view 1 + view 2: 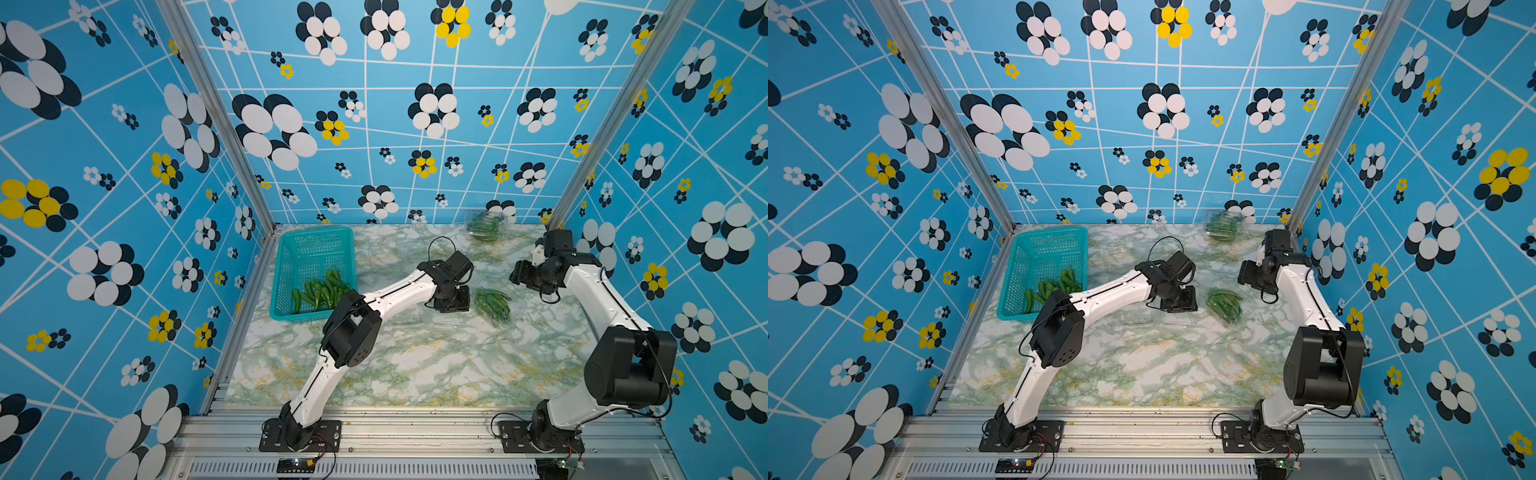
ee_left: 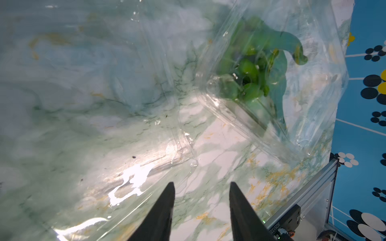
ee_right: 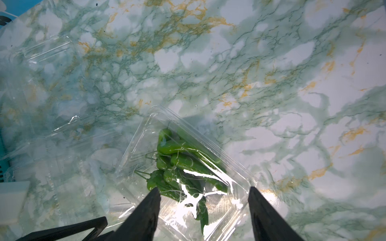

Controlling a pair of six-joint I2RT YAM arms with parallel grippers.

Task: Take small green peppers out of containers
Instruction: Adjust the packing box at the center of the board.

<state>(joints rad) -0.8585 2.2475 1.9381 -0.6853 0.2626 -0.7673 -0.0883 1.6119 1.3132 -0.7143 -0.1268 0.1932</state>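
Right fingers [image 3: 146, 212] stand wide apart and empty above a clear container [image 3: 234, 167] of green peppers [image 3: 183, 162]; left fingers [image 2: 160, 212], half spread, empty, hover by its lid [image 2: 125, 146].

We see two arms built alike. The left arm [image 1: 399, 291] and the right arm [image 1: 582, 282] wear glossy white shells, each split by a thin dark seam. Blocky matte-black housings join the shells, and the left elbow housing [image 1: 353, 332] has small round holes. Each base plate [image 1: 330, 434] is black and screwed down. A thin black cable [image 1: 441, 237] loops at the left wrist. On the left pincer [image 2: 201, 183] and right pincer [image 3: 204, 187] we see black fingers [image 2: 160, 215] that taper to points.
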